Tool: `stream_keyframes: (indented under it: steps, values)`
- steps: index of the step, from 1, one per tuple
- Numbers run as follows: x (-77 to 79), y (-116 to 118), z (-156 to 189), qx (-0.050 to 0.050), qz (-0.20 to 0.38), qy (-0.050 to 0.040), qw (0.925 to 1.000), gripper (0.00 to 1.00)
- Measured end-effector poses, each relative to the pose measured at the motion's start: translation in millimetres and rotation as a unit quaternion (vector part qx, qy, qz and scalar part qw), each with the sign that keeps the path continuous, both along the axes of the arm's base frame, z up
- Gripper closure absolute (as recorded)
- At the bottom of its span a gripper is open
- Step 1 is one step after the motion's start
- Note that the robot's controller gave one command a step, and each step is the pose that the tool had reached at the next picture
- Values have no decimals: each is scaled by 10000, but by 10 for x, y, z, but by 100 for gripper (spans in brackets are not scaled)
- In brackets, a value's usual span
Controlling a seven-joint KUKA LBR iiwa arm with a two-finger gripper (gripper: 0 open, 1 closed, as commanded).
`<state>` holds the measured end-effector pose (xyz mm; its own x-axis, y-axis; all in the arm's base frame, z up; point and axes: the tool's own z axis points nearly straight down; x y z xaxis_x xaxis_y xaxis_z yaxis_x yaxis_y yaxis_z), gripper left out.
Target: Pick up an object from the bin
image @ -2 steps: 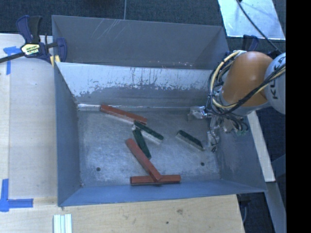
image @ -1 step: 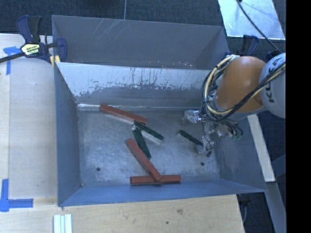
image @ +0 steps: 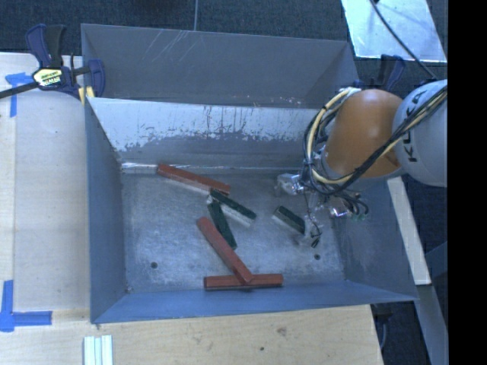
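- Camera view, robot: the arm extended in from the right, with its orange wrist cover above the right part of the grey bin. The jaws hung low near the right wall, close to the floor. Whether they were apart or together could not be told, and nothing was visible between them.
- Camera view, nearest thing: a short dark green bar lay flat on the floor just left of the jaws and slightly to the far side. Its long axis ran from far-left to near-right, so its near-right end pointed at the jaws.
- Camera view, the rest: well apart to the left lay a loose group of two dark green sticks and three reddish-brown sticks. One of the brown sticks lay along the near wall.
- Judgement: the green bar looked the likeliest pick. The move would probably call for a small shift left, with the jaws set across the bar's short side.
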<state>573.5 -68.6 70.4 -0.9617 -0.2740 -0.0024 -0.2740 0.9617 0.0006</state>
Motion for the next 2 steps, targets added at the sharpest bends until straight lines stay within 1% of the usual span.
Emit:
stream_keyframes:
  steps: [1, 2]
  values:
    - [5, -14, 7, -4, -6, -9, 10000, 100]
    - [-121, -89, 1341, -18, 82, -50, 10000, 100]
